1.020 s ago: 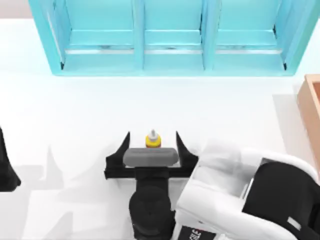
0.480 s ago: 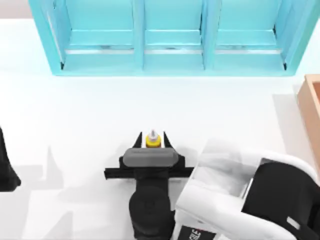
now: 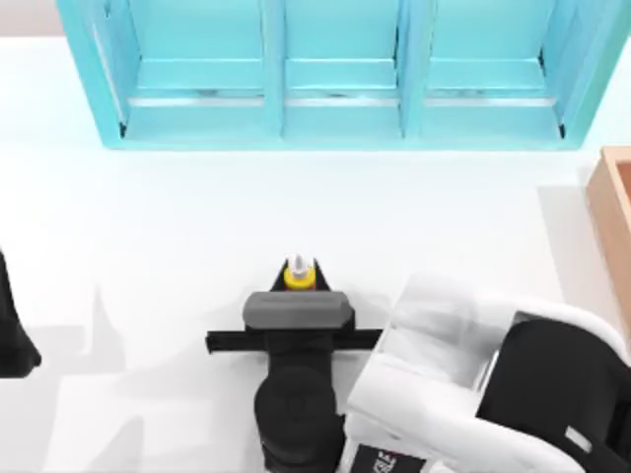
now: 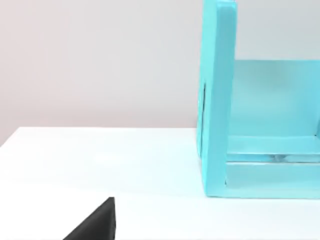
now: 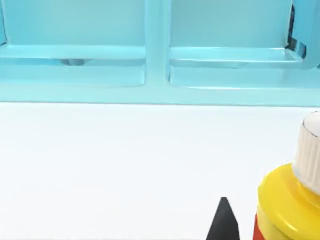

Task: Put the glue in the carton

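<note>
Since a second ago my right jaws (image 3: 300, 267) have drawn in from wide apart and now clench the glue (image 3: 300, 275), which stands upright on the white worktop (image 3: 177, 227) a little below centre. The tan carton (image 3: 615, 212) sits well apart at three o'clock, the turquoise cabinet (image 3: 335, 74) at twelve. My left arm (image 3: 14, 330) rests parked at nine o'clock; I cannot tell its jaws' state.
</note>
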Controlling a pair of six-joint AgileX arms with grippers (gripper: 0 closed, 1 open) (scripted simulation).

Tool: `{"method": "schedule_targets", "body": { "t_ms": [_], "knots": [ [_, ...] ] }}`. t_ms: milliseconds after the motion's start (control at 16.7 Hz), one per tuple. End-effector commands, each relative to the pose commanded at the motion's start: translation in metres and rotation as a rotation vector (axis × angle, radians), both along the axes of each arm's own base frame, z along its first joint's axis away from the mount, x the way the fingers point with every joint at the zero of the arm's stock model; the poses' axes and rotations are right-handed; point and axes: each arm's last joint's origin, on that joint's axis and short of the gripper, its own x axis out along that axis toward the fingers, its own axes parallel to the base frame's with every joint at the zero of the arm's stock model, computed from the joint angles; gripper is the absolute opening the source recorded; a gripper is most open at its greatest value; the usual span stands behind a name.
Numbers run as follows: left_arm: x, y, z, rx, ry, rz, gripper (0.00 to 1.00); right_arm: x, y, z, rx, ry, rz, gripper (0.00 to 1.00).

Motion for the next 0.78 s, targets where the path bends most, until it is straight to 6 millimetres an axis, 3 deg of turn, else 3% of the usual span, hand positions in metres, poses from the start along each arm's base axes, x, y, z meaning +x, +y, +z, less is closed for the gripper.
{"method": "schedule_targets", "body": {
  "t_ms": [420, 540, 780],
  "knots": [
    [0.0, 0.0, 0.0, 0.0, 0.0, 0.0, 1.0, -0.001, 0.001, 0.005, -0.001, 0.001, 0.003, 0.0],
    [0.0, 0.0, 0.0, 0.0, 0.0, 0.0, 1.0, 0.0, 0.002, 0.02, -0.003, 0.003, 0.006, 0.0],
    [0.0, 0.0, 0.0, 0.0, 0.0, 0.0, 1.0, 0.001, 0.003, 0.068, 0.002, -0.001, 0.003, 0.0]
  ]
}}
